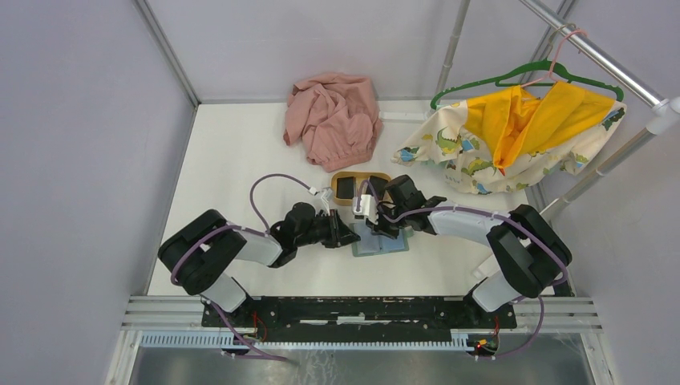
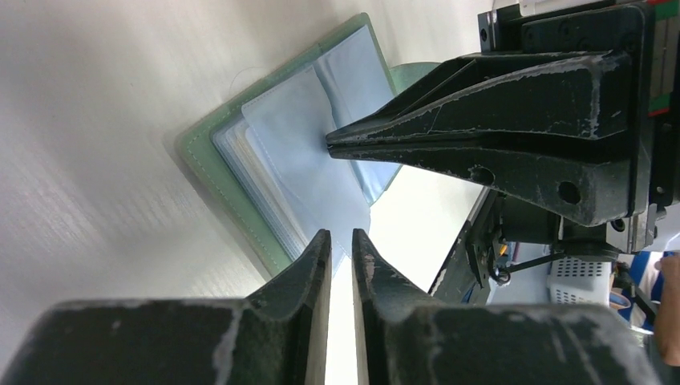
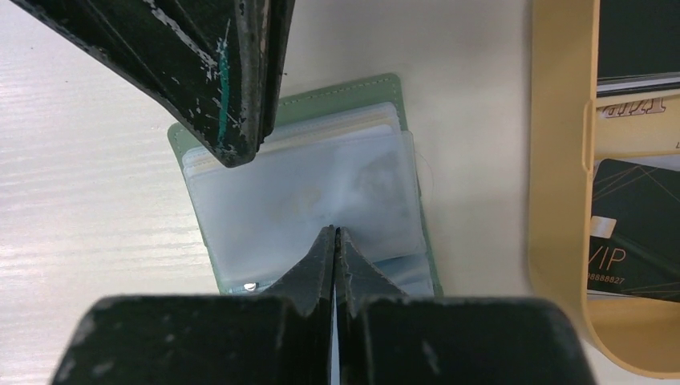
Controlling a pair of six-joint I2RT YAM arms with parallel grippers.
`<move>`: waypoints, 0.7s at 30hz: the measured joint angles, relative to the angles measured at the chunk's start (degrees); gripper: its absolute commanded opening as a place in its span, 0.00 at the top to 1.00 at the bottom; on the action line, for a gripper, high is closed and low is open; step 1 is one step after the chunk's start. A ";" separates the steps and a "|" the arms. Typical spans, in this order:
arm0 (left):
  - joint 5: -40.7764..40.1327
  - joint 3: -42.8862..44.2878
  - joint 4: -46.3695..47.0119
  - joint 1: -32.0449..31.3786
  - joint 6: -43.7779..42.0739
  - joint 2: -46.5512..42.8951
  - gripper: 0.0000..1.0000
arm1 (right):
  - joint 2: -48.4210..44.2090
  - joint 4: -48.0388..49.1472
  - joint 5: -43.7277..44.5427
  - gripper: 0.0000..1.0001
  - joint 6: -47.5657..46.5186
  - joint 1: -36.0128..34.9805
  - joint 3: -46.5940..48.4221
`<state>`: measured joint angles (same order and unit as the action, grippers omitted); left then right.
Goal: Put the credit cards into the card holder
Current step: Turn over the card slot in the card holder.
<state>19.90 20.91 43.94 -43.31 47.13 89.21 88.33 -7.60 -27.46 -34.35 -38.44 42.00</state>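
Right jaws tight together at card holder (image 3: 321, 184) sleeve, hold unclear; left jaws narrowly apart.

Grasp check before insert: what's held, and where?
Right gripper: jaws shut on card holder's clear sleeve, mid-edge. Left gripper: jaws nearly shut at sleeve edge, hold unclear.

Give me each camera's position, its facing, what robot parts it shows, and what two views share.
Top external: overhead behind the robot, looking down on the table; left arm and right arm meet over the card holder.
Left wrist: on the left arm, looking along the left pincer at the open card holder; the right pincer reaches in.
Right wrist: on the right arm, looking down past the shut right pincer at the card holder, tray at right.
Shared: both wrist views show the card holder and the other arm's pincer.
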 measured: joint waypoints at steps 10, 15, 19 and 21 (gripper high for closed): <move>0.17 0.02 5.18 -0.15 5.05 4.96 0.67 | 0.00 -0.68 -1.09 1.00 0.28 1.01 -0.02; 0.17 0.02 6.19 -0.52 5.64 5.79 0.66 | 0.00 -0.70 -1.18 1.00 0.48 1.03 -0.02; 0.15 0.15 6.49 -1.03 6.38 6.21 0.66 | 0.00 -0.70 -1.20 1.00 0.55 1.07 -0.02; 0.15 0.42 6.78 -1.46 6.56 6.71 0.66 | 0.00 -0.70 -1.22 0.99 0.63 1.07 -0.02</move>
<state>20.05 21.32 50.72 -44.77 53.69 95.92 88.33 -8.29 -28.69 -33.71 -37.36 41.98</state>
